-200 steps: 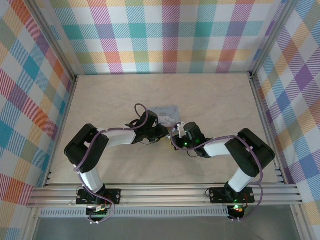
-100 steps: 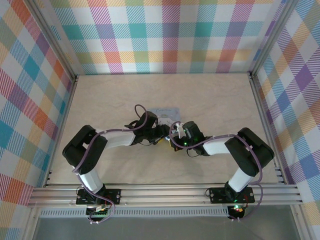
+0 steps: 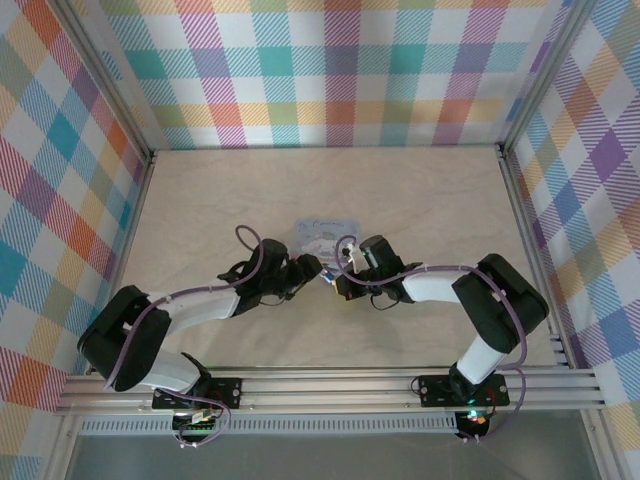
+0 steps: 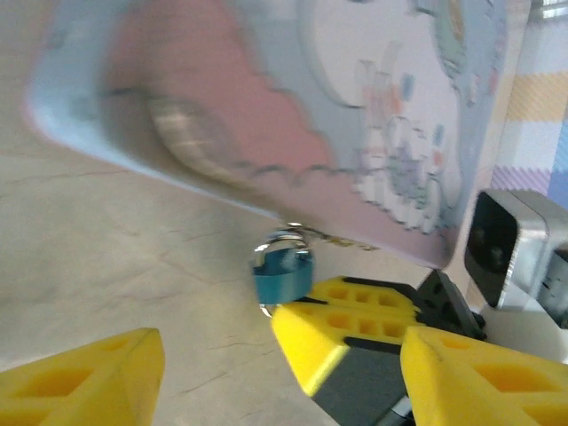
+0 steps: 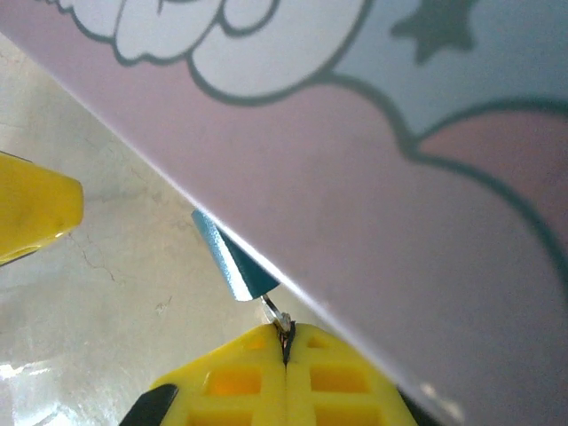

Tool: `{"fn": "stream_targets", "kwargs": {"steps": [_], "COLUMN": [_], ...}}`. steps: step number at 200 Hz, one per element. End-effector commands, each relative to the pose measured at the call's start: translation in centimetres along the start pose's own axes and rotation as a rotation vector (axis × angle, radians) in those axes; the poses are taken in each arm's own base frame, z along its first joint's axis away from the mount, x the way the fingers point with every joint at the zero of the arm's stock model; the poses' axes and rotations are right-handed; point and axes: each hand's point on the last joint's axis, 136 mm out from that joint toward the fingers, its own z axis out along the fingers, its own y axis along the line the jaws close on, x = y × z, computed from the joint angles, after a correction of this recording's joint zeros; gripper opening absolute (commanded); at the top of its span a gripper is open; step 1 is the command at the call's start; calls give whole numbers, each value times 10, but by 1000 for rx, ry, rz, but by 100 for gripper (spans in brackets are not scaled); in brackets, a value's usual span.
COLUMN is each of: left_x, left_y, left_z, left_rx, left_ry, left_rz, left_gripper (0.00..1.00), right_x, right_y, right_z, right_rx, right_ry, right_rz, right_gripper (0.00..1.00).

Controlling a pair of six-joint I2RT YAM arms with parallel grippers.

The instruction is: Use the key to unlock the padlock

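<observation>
The padlock point(image 4: 282, 271) is a tiny teal block with a thin silvery shackle, hanging at the lower edge of the cartoon tin box point(image 4: 373, 115). My right gripper point(image 5: 285, 342) is shut on the key point(image 5: 279, 319), a small silvery sliver that reaches up into the bottom of the padlock point(image 5: 232, 260). In the left wrist view the right gripper's shut yellow fingers point(image 4: 351, 319) sit just below the padlock. My left gripper point(image 4: 280, 342) is open, with its fingers wide on either side of the padlock and nothing held. From above, the left gripper point(image 3: 308, 268) and the right gripper point(image 3: 337, 282) meet in front of the tin box point(image 3: 325, 230).
The pale-blue and pink tin box rests on the beige table point(image 3: 430, 200), tilted close over both wrist cameras. Plaid walls point(image 3: 330, 70) close in the back and both sides. A metal rail point(image 3: 330, 385) runs along the near edge by the arm bases.
The left arm's elbow has swung out to the near left, and its gripper has drawn back a little from the padlock. The right gripper has barely moved with the key.
</observation>
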Motion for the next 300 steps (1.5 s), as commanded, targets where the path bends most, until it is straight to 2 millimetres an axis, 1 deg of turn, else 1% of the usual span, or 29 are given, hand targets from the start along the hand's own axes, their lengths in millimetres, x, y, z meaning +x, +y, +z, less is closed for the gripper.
{"fn": "stream_targets", "kwargs": {"steps": [1,20,34,56,86,117,159,220,230,237,263,275,300], "left_x": [-15,-13,-11,-5,1,8,12,15,15,16,18,18,17], "left_y": [-17,-20,-18,-13,-14,-11,-10,-9,-9,-9,-9,-10,-9], "left_z": [-8,-7,-4,2,11,20,28,34,34,35,37,37,37], "left_rx": [107,146,156,158,172,161,165,157,158,156,159,159,157], "left_ry": [-86,-83,-77,-62,-39,-20,-5,7,8,12,18,18,18], "left_rz": [-41,-55,-74,-95,-108,-120,-128,-138,-139,-141,-145,-146,-148], "left_gripper": [67,64,61,58,54,52,50,44,42,39,35,31,29], "right_x": [-5,-3,-3,-5,-8,-10,-14,-19,-19,-20,-23,-25,-27], "right_y": [18,23,25,28,34,38,46,55,55,56,60,61,64], "right_z": [-9,-7,-6,-9,-13,-15,-15,-18,-18,-18,-18,-19,-19], "right_rx": [-52,-78,-83,-90,-109,-121,-161,-194,-197,-202,-226,-233,-259], "right_ry": [21,48,66,58,62,73,74,71,73,72,66,65,60], "right_rz": [38,83,116,141,169,211,254,311,326,335,362,373,394], "right_gripper": [0,0,0,0,0,1,1,2,2,2,2,3,3]}}
